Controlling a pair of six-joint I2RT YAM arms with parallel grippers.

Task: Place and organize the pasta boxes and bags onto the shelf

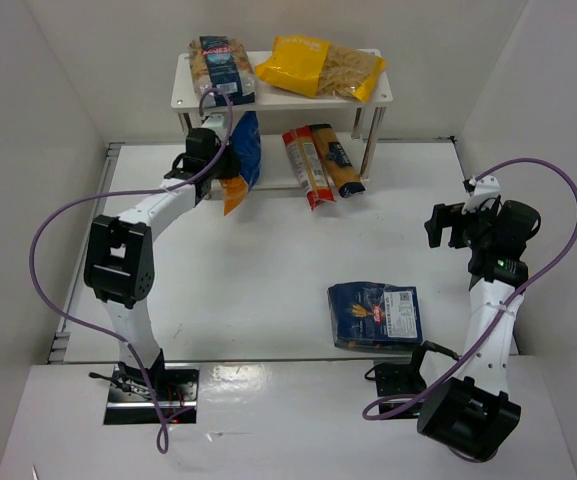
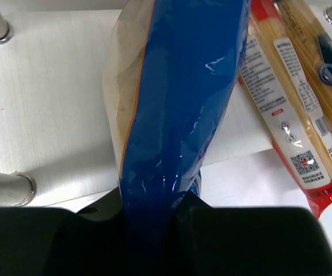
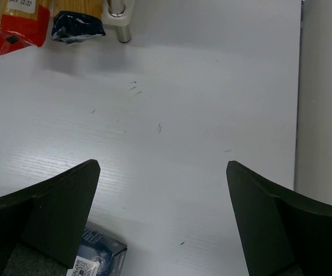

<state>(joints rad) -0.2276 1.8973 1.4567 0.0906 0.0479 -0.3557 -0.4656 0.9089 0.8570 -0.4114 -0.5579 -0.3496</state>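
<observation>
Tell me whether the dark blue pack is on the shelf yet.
No, the dark blue pack lies flat on the table, well short of the shelf.

Top ext cam: fixed high, behind arm bases, tilted down/fwd; whole table and shelf taken in, far. L wrist cam: set v. close, aimed at lower tier; frame mostly filled by blue-and-orange bag. R wrist cam: held higher, angled down over table twd shelf foot. Red packet seen in all 3 views; dark blue pack shared by top + R wrist.
</observation>
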